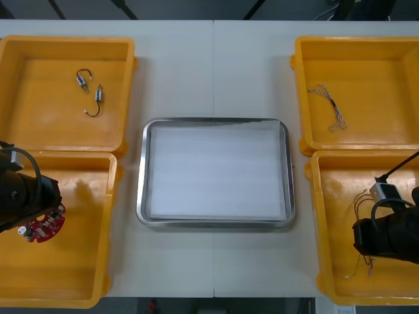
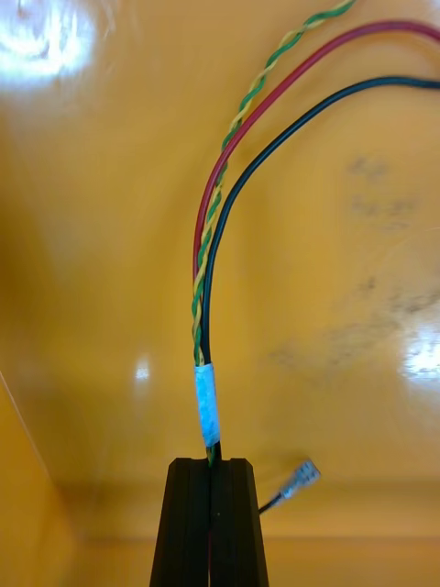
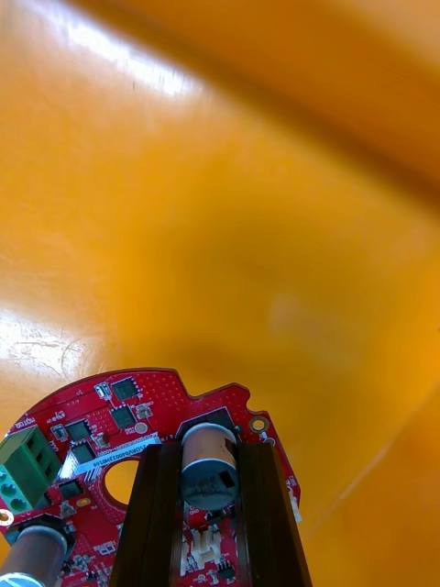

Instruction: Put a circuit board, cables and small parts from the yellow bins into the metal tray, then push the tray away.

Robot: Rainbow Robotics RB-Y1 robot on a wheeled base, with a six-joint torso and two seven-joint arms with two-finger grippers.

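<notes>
Left gripper (image 1: 36,210) at red circuit board (image 1: 49,226); right gripper (image 1: 364,242) among cables (image 1: 359,204); metal tray (image 1: 145,196) between.

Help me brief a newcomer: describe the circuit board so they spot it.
From the metal tray mid-table, go to the nearer yellow bin on the robot's left. The left hand is shut on a round red circuit board, the only disc in any bin.
</notes>
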